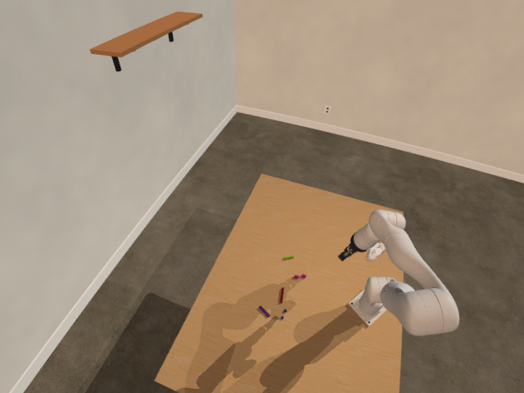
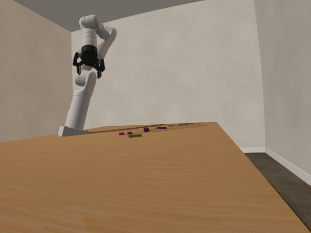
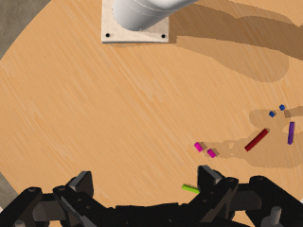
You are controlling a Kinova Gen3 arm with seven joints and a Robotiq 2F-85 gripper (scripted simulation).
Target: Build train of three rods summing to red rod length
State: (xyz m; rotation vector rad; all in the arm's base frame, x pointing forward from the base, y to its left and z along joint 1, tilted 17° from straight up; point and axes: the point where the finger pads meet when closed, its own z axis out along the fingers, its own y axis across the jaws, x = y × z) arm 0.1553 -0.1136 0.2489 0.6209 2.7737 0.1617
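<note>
My gripper (image 1: 341,257) (image 2: 88,74) (image 3: 145,181) is open and empty, high above the wooden table (image 1: 295,203) (image 2: 150,188) (image 3: 95,120). All rods lie flat on the table, well below and away from it. A lime rod (image 1: 288,257) (image 2: 135,135) (image 3: 189,188) lies alone. Two magenta rods (image 1: 295,277) (image 1: 303,276) (image 2: 121,133) (image 2: 129,133) (image 3: 199,147) (image 3: 211,153) lie close together. The red rod (image 1: 281,295) (image 2: 146,130) (image 3: 257,139) lies beyond them, with a purple rod (image 1: 264,311) (image 2: 161,127) (image 3: 291,132) and two small blue rods (image 1: 284,310) (image 1: 281,317) (image 3: 273,113) (image 3: 283,108) near it.
The arm's base plate (image 1: 366,310) (image 2: 72,131) (image 3: 135,22) is bolted to the table near its edge. The arm casts shadows over the red, purple and blue rods. A wall shelf (image 1: 146,33) hangs far off.
</note>
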